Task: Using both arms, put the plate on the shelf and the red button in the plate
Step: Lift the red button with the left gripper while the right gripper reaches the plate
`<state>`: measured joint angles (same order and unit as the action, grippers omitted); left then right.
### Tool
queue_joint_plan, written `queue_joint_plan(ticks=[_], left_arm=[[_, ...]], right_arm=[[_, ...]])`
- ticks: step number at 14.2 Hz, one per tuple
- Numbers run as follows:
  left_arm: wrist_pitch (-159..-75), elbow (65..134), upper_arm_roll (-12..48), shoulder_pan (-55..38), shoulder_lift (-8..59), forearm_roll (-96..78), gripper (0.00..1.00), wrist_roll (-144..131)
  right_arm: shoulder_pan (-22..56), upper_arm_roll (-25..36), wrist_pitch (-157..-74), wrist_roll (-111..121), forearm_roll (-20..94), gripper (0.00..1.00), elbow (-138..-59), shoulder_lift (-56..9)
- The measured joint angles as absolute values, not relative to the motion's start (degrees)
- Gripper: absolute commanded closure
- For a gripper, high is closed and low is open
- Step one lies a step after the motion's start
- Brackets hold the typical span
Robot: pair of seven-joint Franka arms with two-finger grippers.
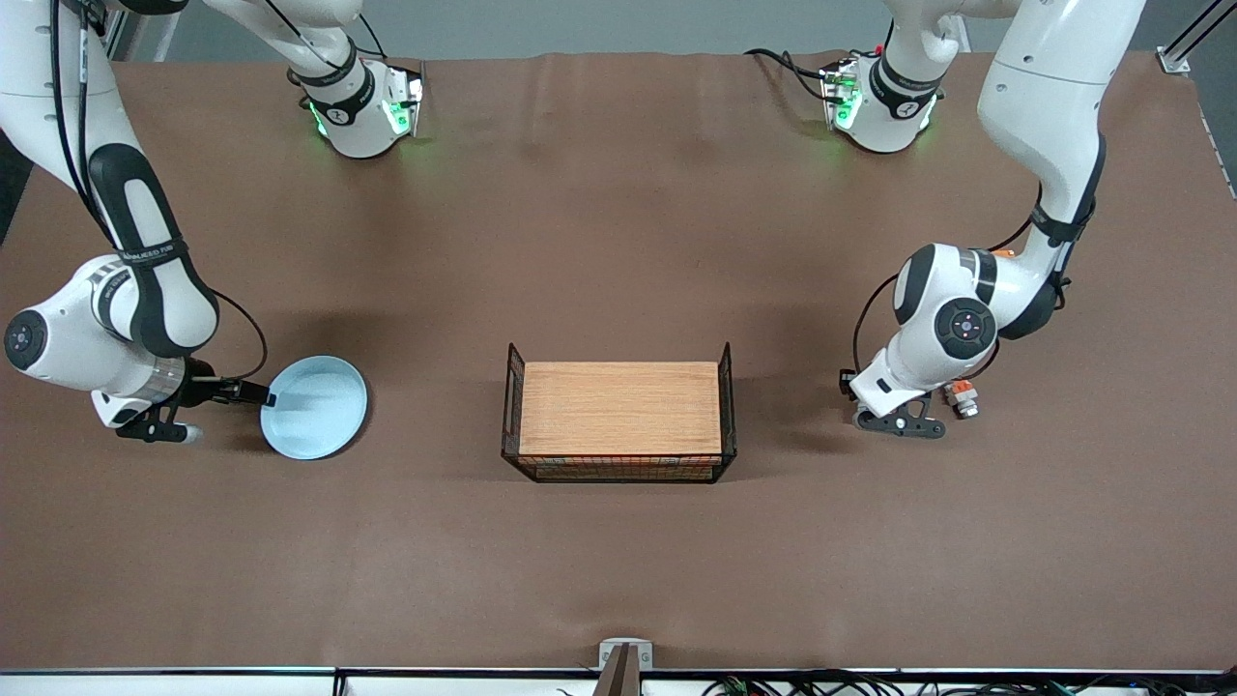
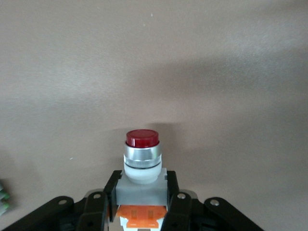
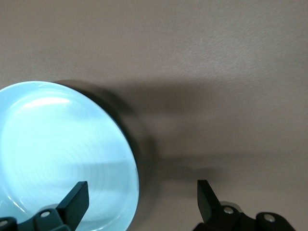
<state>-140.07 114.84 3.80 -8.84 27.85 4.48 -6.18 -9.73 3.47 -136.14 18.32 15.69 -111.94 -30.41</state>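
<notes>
The right claw (image 1: 253, 391) sits low at the right arm's end of the worktop (image 1: 618, 242), its fingers spread wide. In the right wrist view one finger (image 3: 76, 201) hangs over the inside of the plate (image 3: 62, 154) and the other is out over bare worktop, so the rim lies between them, not pinched. The plate (image 1: 315, 406) is pale blue, round and shallow, lying flat on the brown surface, well apart from the basket.

In the middle stands a black wire basket (image 1: 618, 469) with a wooden board (image 1: 618, 406) lying flat inside it, filling most of its floor. Its short ends rise above the board.

Toward the left arm's end, the left claw (image 1: 904, 420) is down close to the worktop, clenched on the red button (image 2: 142, 163). The left wrist view shows it plainly: both black fingers (image 2: 98, 207) press the sides of the grey-white body, the orange block sits between them nearer the wrist, and the silver collar and dark red cap stick out past the fingertips. From the front camera, the arm's wrist covers that part. Just beside the claw, a second small white-and-orange part (image 1: 963, 397) lies on the worktop, near the arm's elbow end.
</notes>
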Motion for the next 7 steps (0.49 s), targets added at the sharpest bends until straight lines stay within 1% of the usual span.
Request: queue_joint_plan(ticks=[2,5,7], left_arm=[[-135.8,113.2,3.8,-8.8,26.0,4.5,0.71,-6.2],[-129.7,108.9,3.8,-8.8,24.4,2.6,0.71,-6.4],[-125.5,105.6,3.8,-8.8,24.2,1.7,0.71,-6.4]], right_arm=[[-9.7,3.0,-136.9,18.7,15.8,0.01,-111.9,-30.9],[-9.7,2.8,-137.9,18.8,16.4,0.06,-111.9,-31.6],[-9.6,2.7,-138.8,19.3,17.3,0.14,-111.9,-32.0]])
